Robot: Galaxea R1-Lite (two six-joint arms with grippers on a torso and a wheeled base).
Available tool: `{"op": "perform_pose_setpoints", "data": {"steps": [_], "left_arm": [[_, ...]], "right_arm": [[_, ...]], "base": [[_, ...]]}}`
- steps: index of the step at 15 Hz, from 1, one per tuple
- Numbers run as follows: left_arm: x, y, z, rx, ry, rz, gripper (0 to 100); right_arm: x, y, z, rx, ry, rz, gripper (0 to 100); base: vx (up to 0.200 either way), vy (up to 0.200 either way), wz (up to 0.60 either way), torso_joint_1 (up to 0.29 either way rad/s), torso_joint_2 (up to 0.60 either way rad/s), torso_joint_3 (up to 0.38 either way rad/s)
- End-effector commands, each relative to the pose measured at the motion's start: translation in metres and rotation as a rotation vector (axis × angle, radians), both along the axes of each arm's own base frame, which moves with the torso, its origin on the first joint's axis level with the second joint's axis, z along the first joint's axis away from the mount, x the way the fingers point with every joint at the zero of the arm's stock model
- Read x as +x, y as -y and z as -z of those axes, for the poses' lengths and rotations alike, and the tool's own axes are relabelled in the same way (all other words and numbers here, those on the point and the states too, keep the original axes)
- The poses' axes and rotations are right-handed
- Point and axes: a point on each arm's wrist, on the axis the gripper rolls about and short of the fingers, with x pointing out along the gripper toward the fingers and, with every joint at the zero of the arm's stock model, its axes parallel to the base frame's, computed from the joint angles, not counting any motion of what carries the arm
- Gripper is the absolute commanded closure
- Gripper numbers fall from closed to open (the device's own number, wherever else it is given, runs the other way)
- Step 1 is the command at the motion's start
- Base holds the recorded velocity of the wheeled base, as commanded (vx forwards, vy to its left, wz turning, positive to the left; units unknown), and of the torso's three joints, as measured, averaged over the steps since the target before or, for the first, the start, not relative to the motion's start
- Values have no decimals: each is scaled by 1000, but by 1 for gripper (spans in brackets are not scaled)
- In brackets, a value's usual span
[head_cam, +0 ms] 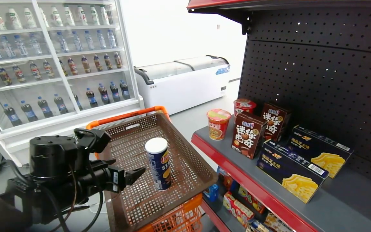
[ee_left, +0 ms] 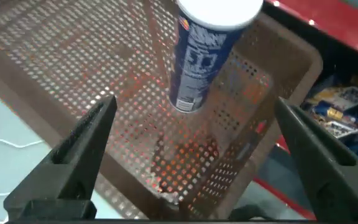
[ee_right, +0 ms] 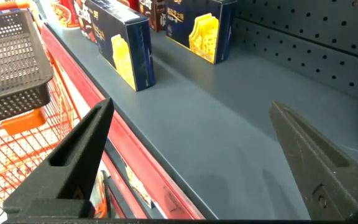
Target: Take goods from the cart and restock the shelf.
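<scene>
A tall white drinks cooler with glass doors point(head_cam: 128, 64) is standing off to the left, its white shelves carrying rows of bottles. White plastic bottles point(head_cam: 56, 16) are lining the top shelf. Clear water bottles with blue labels point(head_cam: 63, 42) are filling the next one. Amber drink bottles with red labels point(head_cam: 72, 66) are sitting below them, and dark cola bottles with blue labels point(head_cam: 45, 107) are occupying the lowest row. Just beside the cooler, a white chest freezer with curved sliding glass lids point(head_cam: 185, 87) is standing against a bright white wall point(head_cam: 172, 29). Smooth grey floor point(head_cam: 188, 117) is stretching in front of both. A thin white cable point(ee_left: 5, 140) is lying on the floor.
</scene>
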Motion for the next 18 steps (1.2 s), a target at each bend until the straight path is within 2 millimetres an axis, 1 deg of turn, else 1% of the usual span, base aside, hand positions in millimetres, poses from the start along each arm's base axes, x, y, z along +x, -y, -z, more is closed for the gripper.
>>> {"op": "perform_pose_setpoints", "data": {"steps": [1, 2, 4, 8, 11, 14, 15, 18], "left_arm": [[10, 9, 35, 30, -101, 25, 0], [14, 11, 45, 29, -96, 28, 0], [20, 12, 56, 29, -96, 27, 0], [31, 14, 69, 27, -86, 18, 0], [47, 22, 84, 8, -27, 29, 0], [59, 27, 89, 1, 6, 32, 0], [68, 29, 94, 24, 19, 40, 0], [83, 33, 101, 37, 65, 51, 0]], "right_arm": [[0, 0, 0, 0, 1, -1, 0], [0, 0, 0, 0, 1, -1, 0], [0, 0, 0, 0, 1, -1, 0], [0, 0, 0, 0, 1, -1, 0], [0, 0, 0, 0, 1, -1, 0], [0, 0, 0, 0, 1, -1, 0], [0, 0, 0, 0, 1, -1, 0], [0, 0, 0, 0, 1, -1, 0]], "base": [[0, 0, 0, 0, 0, 0], [0, 0, 0, 0, 0, 0], [0, 0, 0, 0, 0, 0], [0, 0, 0, 0, 0, 0], [0, 0, 0, 0, 0, 0], [0, 0, 0, 0, 0, 0], [0, 0, 0, 0, 0, 0], [0, 0, 0, 0, 0, 0]]}}
